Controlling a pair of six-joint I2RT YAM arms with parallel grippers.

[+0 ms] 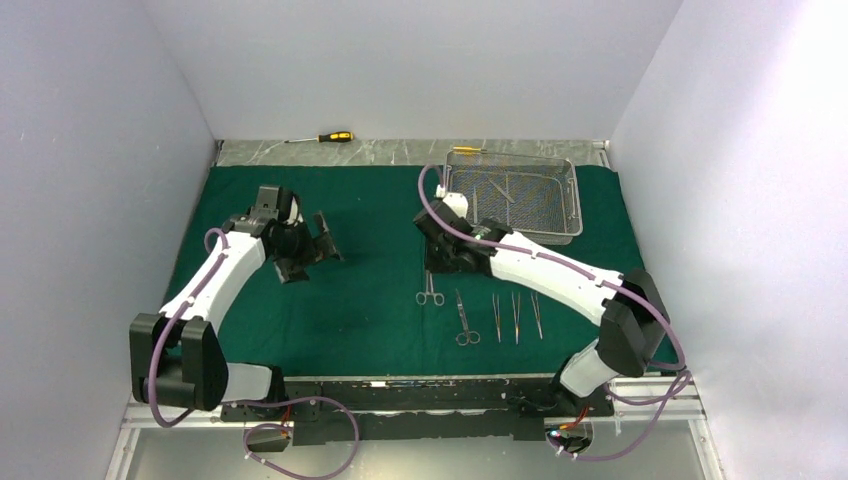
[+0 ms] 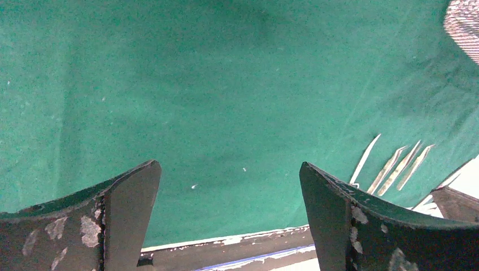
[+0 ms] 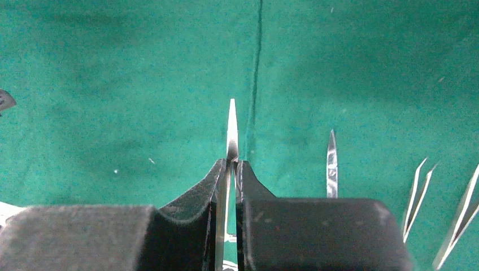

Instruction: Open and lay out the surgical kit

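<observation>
While the right gripper point(image 3: 230, 165) pinches a slim steel instrument point(image 3: 231, 121), tip pointing away, parallel to the row point(image 1: 515, 316) just right of it, the left gripper point(image 2: 229, 165) hangs wide, well apart.

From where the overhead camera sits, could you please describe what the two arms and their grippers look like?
Both the left arm and the right arm have white link shells with black joints and bases. A purple cable loops along each. The left gripper and right gripper have black, tapered fingers, the left one's scuffed with pale worn patches.
</observation>
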